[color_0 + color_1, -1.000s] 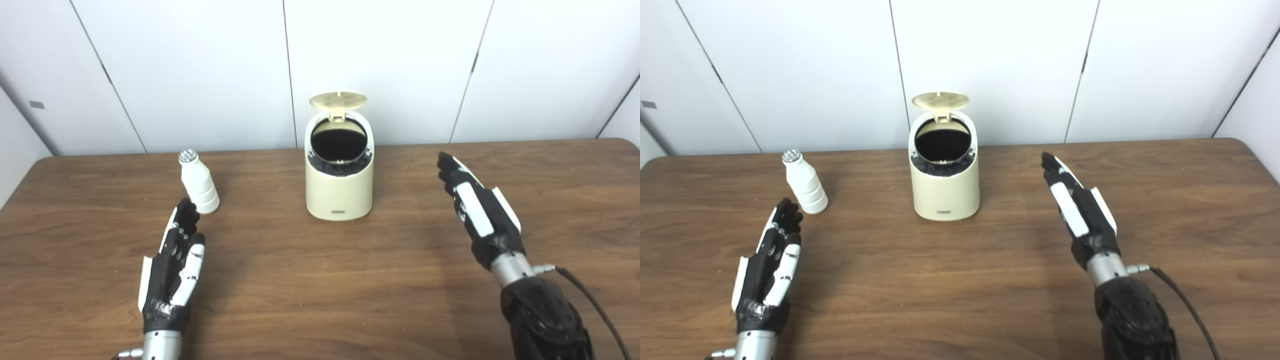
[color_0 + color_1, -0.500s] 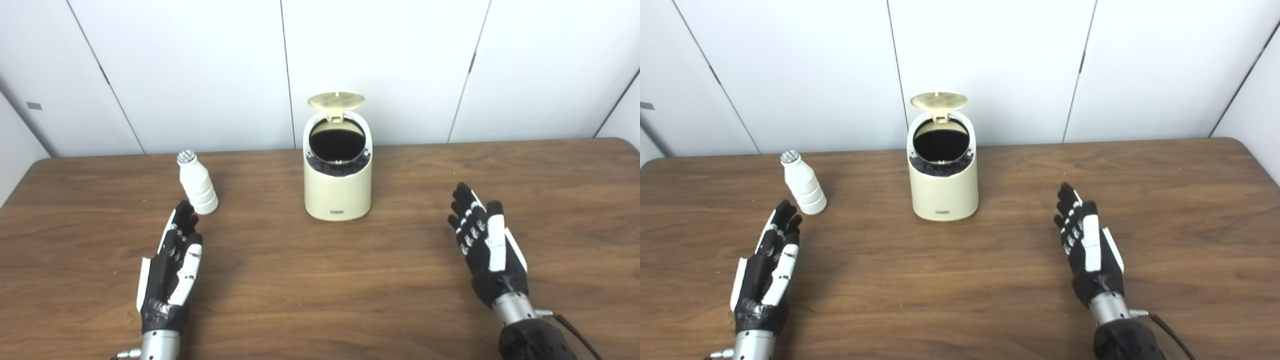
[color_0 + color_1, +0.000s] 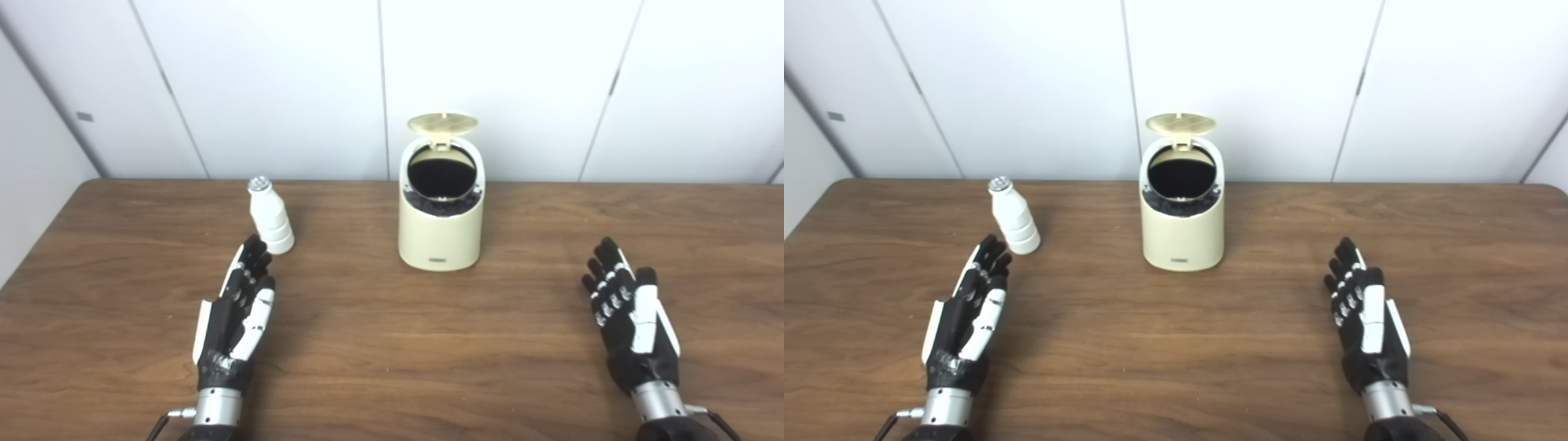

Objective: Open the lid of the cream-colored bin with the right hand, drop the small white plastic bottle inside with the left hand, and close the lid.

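Note:
The cream-colored bin [image 3: 439,233] stands mid-table with its round lid [image 3: 443,123] flipped up at the back, showing a dark inside. A small white plastic bottle [image 3: 271,215] with a silver cap stands upright to the bin's left. My left hand [image 3: 236,318] lies open just in front of the bottle, its fingertips close to the bottle's base but apart from it. At the front right of the table my right hand [image 3: 631,318] rests open with fingers spread, well clear of the bin.
The brown wooden table [image 3: 380,343] reaches to white wall panels [image 3: 275,86] right behind the bin. Its left edge [image 3: 37,245] shows in the left eye view. Bare wood lies between my two hands.
My right hand has drawn back from beside the bin toward the front right and settled lower. The camera has shifted, moving the whole scene right. My left hand, the bottle and the bin have stayed put.

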`<state>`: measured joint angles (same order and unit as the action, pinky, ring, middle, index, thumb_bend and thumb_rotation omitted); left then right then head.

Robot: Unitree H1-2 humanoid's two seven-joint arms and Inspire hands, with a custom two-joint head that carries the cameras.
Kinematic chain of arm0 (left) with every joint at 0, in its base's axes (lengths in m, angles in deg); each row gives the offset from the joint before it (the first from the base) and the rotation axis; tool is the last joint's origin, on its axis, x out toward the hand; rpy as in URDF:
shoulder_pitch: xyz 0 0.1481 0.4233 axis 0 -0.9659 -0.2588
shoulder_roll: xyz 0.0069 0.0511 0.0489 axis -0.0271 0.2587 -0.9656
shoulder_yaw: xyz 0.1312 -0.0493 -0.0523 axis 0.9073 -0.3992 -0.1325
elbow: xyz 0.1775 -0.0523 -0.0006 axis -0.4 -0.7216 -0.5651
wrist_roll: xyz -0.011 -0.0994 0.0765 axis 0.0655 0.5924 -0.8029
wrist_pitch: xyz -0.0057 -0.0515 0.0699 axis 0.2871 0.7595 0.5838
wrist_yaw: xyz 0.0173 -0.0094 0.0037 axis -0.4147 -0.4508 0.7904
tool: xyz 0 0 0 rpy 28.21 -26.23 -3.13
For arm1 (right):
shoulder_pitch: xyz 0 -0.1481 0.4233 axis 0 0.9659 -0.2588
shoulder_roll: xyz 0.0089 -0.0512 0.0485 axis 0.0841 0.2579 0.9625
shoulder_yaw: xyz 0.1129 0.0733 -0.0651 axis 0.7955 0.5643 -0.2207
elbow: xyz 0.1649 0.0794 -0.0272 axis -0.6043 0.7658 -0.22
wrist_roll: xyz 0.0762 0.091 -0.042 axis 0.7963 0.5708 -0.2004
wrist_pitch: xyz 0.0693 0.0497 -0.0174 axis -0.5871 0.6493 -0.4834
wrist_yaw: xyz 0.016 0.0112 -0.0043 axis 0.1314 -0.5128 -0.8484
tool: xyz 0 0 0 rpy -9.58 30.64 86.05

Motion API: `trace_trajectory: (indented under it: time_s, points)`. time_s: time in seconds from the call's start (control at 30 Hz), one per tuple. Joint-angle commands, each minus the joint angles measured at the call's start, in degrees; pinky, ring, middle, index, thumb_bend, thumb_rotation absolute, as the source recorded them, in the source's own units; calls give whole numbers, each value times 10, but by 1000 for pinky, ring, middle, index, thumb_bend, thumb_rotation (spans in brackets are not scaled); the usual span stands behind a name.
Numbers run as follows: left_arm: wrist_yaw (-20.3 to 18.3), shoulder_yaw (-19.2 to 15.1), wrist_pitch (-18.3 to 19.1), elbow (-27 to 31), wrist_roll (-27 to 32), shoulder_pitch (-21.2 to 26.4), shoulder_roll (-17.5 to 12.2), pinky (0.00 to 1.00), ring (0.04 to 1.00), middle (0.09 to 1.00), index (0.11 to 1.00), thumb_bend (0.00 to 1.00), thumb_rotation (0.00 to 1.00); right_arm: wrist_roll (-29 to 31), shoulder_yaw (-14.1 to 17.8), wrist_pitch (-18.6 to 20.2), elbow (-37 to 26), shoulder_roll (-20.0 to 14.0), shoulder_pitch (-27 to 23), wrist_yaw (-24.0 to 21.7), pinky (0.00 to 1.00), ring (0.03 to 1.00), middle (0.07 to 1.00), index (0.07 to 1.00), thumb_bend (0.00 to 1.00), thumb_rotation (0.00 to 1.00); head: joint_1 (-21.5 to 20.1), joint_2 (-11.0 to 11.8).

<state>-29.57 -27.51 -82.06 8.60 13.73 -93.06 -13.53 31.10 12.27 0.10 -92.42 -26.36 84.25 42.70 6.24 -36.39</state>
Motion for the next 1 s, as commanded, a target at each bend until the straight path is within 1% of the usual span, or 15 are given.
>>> trace_trajectory:
  time_s: [0.0,0.07,0.17,0.23,0.27,0.33,0.47,0.57,0.63,0.67,0.7,0.73,0.8,0.87,0.97]
  points:
    - [-1,0,-16,-33,-15,-13,-5,979,942,953,969,246,470,6,-1,-35,2,-4,-7,-11,1000,1000,1000,982,652,1000,20,7]
    - [5,1,-16,-31,-28,-14,-4,964,934,951,969,274,434,6,-2,-37,3,-5,-6,-9,1000,1000,1000,978,645,1000,29,9]
    - [13,2,-9,-25,-42,-16,0,938,915,939,960,358,383,5,-3,-39,6,-8,-5,-9,1000,1000,1000,978,636,1000,42,13]
    - [17,1,-4,-20,-42,-17,5,920,903,925,951,447,361,7,-3,-39,7,-10,-5,-9,1000,1000,1000,980,639,1000,51,13]
    - [18,0,2,-16,-39,-18,8,917,901,923,950,463,355,8,-1,-37,6,-10,-4,-7,1000,1000,1000,981,640,1000,54,14]
    - [21,-2,15,-2,-37,-19,13,907,908,925,952,520,306,12,0,-35,4,-10,-2,-6,1000,1000,1000,976,649,990,59,14]
    - [37,-11,69,46,-52,-17,17,925,916,924,951,581,229,13,-2,-25,-8,-14,1,-5,1000,1000,1000,979,636,999,65,15]
    - [43,-18,101,78,-68,-9,6,897,915,923,945,605,179,13,-3,-22,-12,-13,1,-3,1000,1000,1000,986,629,1000,67,16]
    - [42,-23,117,93,-79,-3,-5,891,909,919,947,638,193,8,-4,-22,-13,-13,1,0,1000,1000,1000,982,647,1000,69,17]
    - [47,-25,125,99,-107,1,-15,893,909,920,949,644,195,9,-5,-23,-13,-13,1,-1,1000,1000,1000,981,650,1000,68,17]
    - [50,-29,135,103,-118,6,-21,869,886,905,942,690,255,9,-6,-24,-13,-13,2,-1,1000,1000,1000,980,649,1000,66,17]
    - [52,-33,143,106,-125,9,-25,846,872,898,937,749,280,9,-6,-24,-13,-12,2,-2,1000,1000,1000,978,646,1000,66,17]
    - [53,-38,157,113,-137,15,-37,845,868,897,938,790,292,14,-7,-19,-13,-11,1,-3,1000,1000,1000,978,649,987,60,17]
    - [54,-40,181,122,-165,23,-55,804,839,875,932,812,284,5,-11,-16,-17,-13,3,0,1000,1000,1000,979,639,992,58,17]
    - [47,-43,236,136,-200,37,-84,792,823,867,932,837,283,7,-13,-16,-20,-15,4,-3,1000,1000,1000,981,629,983,56,17]
